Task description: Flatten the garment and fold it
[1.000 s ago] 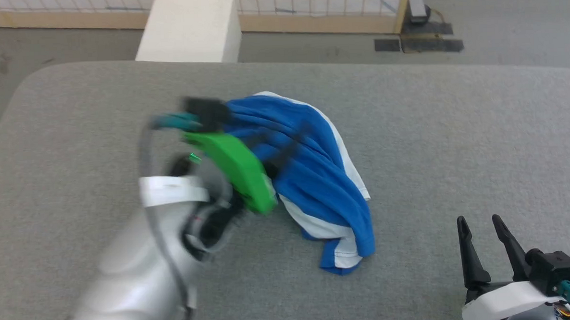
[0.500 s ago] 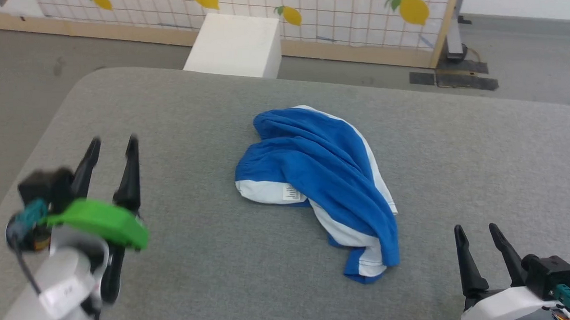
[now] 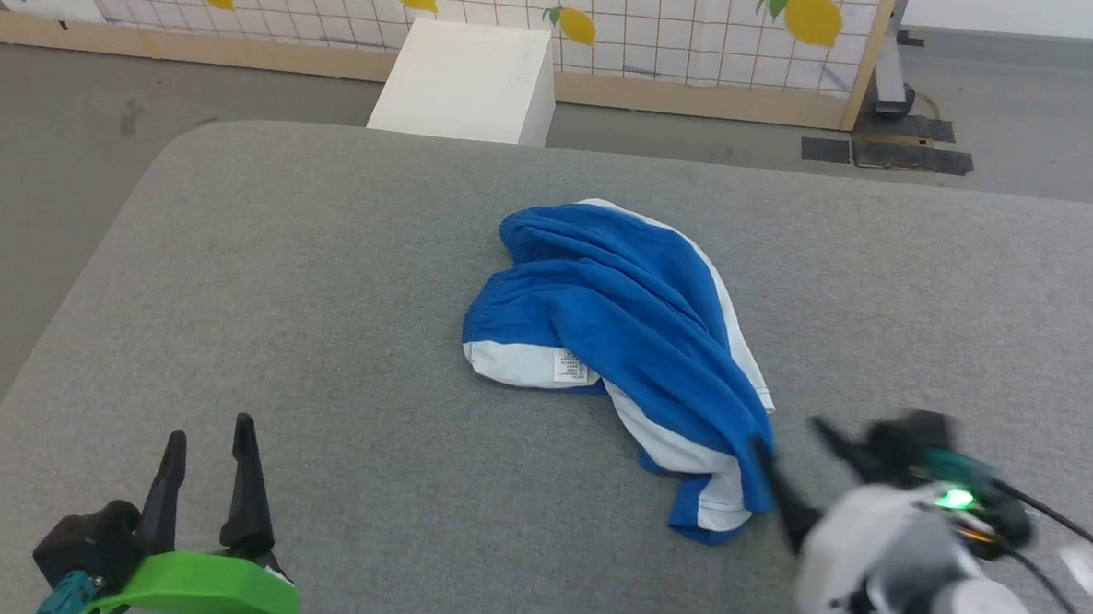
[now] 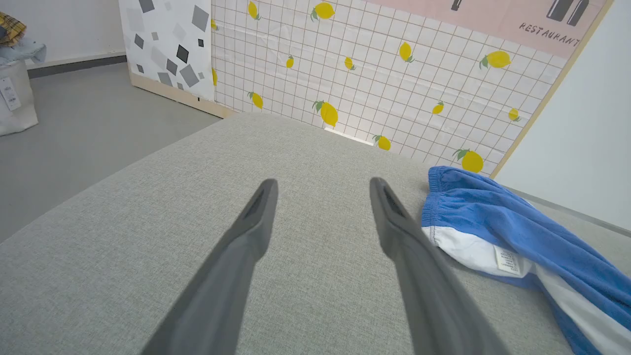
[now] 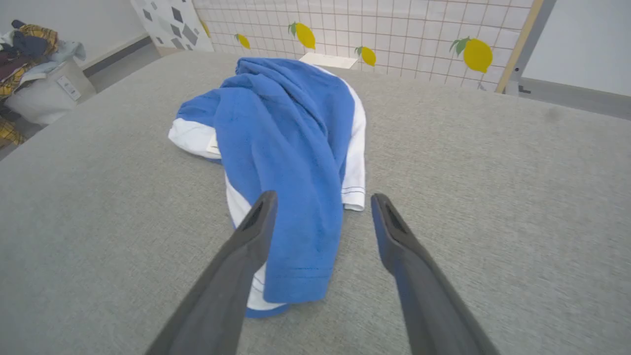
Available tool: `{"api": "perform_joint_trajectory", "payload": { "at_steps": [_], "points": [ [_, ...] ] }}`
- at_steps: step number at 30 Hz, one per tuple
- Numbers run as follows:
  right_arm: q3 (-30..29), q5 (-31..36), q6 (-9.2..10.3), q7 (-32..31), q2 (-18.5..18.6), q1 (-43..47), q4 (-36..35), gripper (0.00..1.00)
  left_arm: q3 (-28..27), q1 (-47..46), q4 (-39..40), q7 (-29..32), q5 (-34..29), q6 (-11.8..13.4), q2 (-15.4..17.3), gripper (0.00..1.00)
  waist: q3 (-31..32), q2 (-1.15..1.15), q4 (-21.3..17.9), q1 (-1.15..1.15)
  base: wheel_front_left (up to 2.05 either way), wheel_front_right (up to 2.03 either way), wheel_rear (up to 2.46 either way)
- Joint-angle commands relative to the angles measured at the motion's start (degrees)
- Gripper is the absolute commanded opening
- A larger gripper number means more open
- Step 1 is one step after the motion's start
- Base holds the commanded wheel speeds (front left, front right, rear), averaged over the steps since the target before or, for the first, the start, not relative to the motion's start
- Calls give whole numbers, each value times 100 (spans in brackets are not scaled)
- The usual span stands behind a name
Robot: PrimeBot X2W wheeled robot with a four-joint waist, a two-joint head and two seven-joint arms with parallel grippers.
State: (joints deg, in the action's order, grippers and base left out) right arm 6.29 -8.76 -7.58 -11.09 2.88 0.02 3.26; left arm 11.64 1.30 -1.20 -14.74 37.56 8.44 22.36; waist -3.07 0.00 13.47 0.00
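Right claw (image 5: 323, 197) spread at the near hem of the garment (image 3: 631, 340); left claw (image 3: 209, 428) also spread, holding nothing, well apart from it.

The grey padded surface (image 3: 323, 261) runs out of the head view at the right and bottom. The garment lies crumpled near its middle, blue folds thrown over a white stripe, so its legs and full outline are hidden. The right claw is blurred in the head view. In its wrist view one finger crosses the hem, but whether it touches the cloth cannot be told. Beyond the far edge stand a lemon-print grid panel (image 3: 681, 15), its top cut off, and a white box (image 3: 467, 80). A white bin (image 5: 44, 93), cropped at the wrist view's edge, holds a heap of mixed clothes (image 5: 24, 44). A small white label (image 3: 570, 368) shows at the waistband, its print unreadable.
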Motion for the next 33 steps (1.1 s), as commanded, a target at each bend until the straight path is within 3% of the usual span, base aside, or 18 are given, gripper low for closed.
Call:
{"api": "perform_joint_trajectory", "payload": {
  "at_steps": [1,4,6,14,15,16,17,24,28,33],
  "points": [
    [214,7,9,-489,-1,-179,-50,100,-59,73,29,-25,-107,-64,-65,100,-20,0,25,0,0,0,0],
    [657,501,9,-1827,-1,-469,60,100,-116,52,18,-25,-281,-164,-177,100,-79,0,81,0,0,0,0],
    [775,790,9,-2354,-1,-665,84,100,-141,14,-8,-25,-372,-210,-234,100,-126,0,133,0,0,0,0],
    [748,1164,9,-3040,-1,-985,465,100,-325,-98,-93,-26,-585,-343,-470,100,-298,0,266,0,0,0,0],
    [712,1146,9,-3048,-1,-991,485,43,-346,-107,-100,-26,-603,-362,-491,100,-310,0,273,0,0,0,0],
    [681,1146,9,-3020,-1,-1007,493,10,-371,-115,-111,-26,-619,-385,-519,100,-322,0,282,0,0,0,0],
    [650,1122,9,-2979,-1,-1017,491,0,-391,-120,-119,-26,-631,-404,-538,100,-330,0,286,0,0,0,0],
    [173,606,9,-2740,-1,-1164,244,0,-534,-141,-139,-26,-733,-527,-661,100,-336,0,248,0,0,0,0],
    [-545,821,9,-2878,1,-1518,133,0,-565,-165,-148,-26,-782,-597,-702,100,-377,0,226,0,0,0,0],
    [-1201,1221,9,-3099,258,-2045,288,0,-584,-252,-203,-26,-796,-715,-725,100,-512,0,229,0,0,0,0]
  ]
}}
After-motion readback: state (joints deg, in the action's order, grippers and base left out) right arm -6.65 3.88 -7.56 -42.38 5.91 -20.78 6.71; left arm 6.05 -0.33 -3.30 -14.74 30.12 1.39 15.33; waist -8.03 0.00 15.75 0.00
